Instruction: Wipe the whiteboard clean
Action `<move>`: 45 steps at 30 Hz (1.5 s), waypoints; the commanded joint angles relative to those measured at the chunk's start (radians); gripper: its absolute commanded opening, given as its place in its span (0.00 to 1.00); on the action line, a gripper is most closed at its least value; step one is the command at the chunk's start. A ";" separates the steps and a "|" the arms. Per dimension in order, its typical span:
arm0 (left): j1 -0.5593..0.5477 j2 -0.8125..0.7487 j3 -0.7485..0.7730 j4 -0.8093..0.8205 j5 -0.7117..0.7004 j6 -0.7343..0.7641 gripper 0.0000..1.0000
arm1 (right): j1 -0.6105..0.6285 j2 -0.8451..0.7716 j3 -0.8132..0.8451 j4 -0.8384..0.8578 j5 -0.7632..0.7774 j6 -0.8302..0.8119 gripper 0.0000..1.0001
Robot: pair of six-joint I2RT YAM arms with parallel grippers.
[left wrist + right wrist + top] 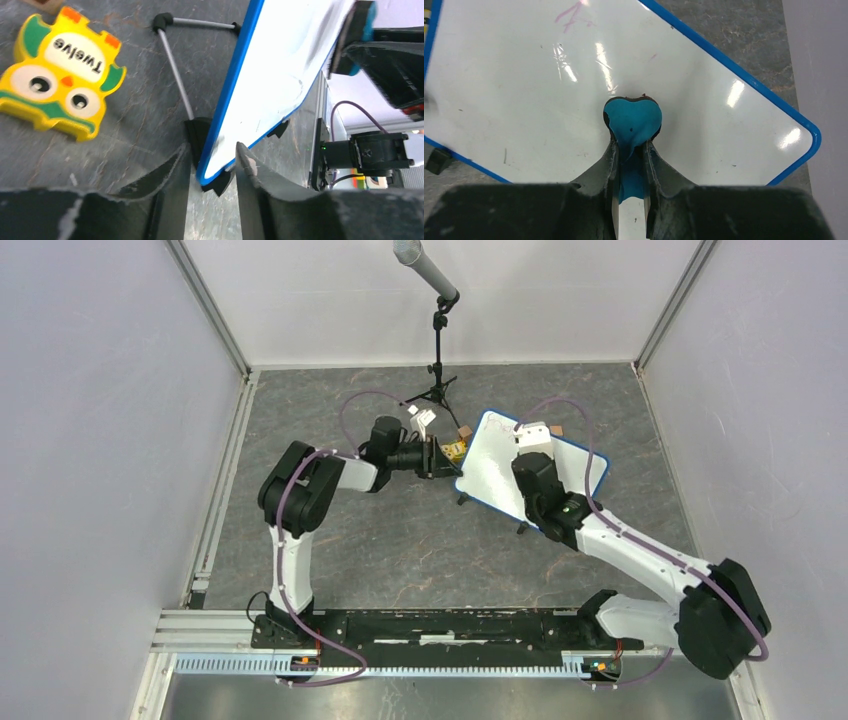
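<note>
The whiteboard [490, 465] sits just right of the middle of the overhead view, propped at a tilt on a thin grey-rod stand [175, 65] with black feet, over the grey mottled bench [400, 540]. Its blue rim runs round a mostly clean white face. A faint pink scribble [571, 12] shows near the top left of the right wrist view, along with a few small dark specks. The right claw [631, 145] is closed tight on a teal eraser [632, 120], whose dark underside presses against the middle of the board's face. The left claw [212, 150] reaches in from the left and straddles the board's lower corner, one finger [175, 170] behind the blue rim and by a black foot, the other finger [250, 165] on the white side. The jaws stand only slightly apart, and I cannot tell whether they pinch the board or merely flank it. A yellow and green owl puzzle piece [60, 75] marked "Twelve" lies flat on the bench at the upper left of the left wrist view, near the stand but apart from it. A microphone on a tripod [437, 340] stands at the top centre of the overhead view, behind the board.
</note>
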 commanded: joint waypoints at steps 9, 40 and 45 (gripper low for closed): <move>0.065 0.063 0.007 0.591 0.063 -0.369 0.76 | -0.001 -0.082 0.012 0.027 0.042 -0.036 0.14; -0.018 0.229 0.257 0.435 0.075 -0.308 0.36 | -0.026 0.183 0.249 0.092 0.088 -0.113 0.17; -0.018 0.222 0.249 0.405 0.059 -0.275 0.15 | -0.026 0.205 0.256 0.109 0.102 -0.130 0.17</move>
